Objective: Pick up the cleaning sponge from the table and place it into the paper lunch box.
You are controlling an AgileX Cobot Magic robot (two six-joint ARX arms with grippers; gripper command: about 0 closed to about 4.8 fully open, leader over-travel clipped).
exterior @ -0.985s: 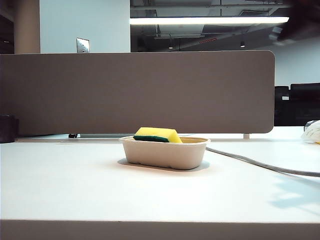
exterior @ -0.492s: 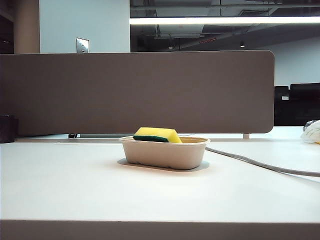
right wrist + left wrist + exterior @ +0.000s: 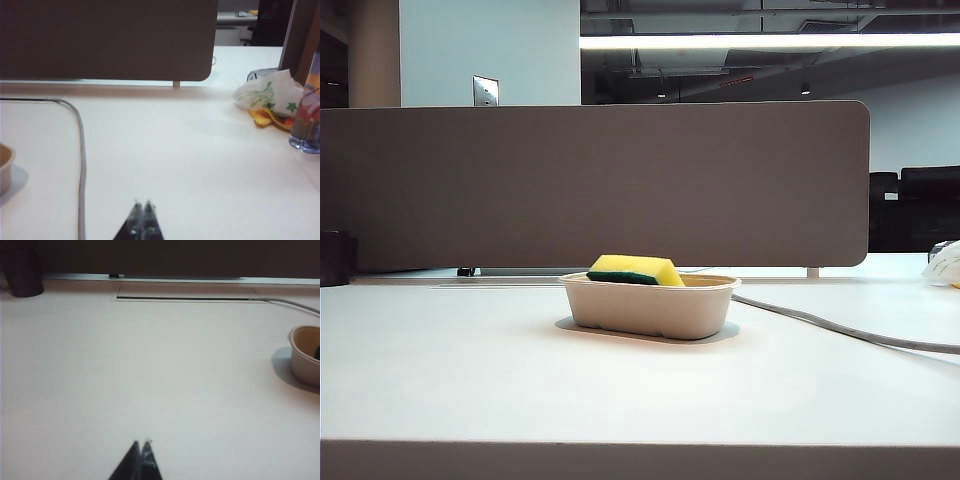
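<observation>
On your far left in the exterior view, a dark cup stands at the back of the table, just in front of the grey-brown divider panel that runs along the rear edge. The left wrist view catches the same cup in its far corner, and the long slot of a cable hatch cut into the tabletop near the divider.

Your left gripper hovers well above bare table, well apart from the box; its two dark fingertips meet in a point with no gap between them, and they grip nothing.

Moving to the middle, the paper lunch box rests flat on the table. The cleaning sponge lies inside it, tilted, its yellow body rising above the rim and its dark green layer showing along the lower near edge. From the left wrist view you see only one rounded end of the box.

To the right of the box, a grey cable runs across the table toward the right edge; in the right wrist view it bends round a corner and passes beside the box's end.

Your right gripper hovers over open table beside that cable, fingertips pressed together and empty. Farther right lie a crumpled white wrapper with green print and a clear blue-tinted container.
</observation>
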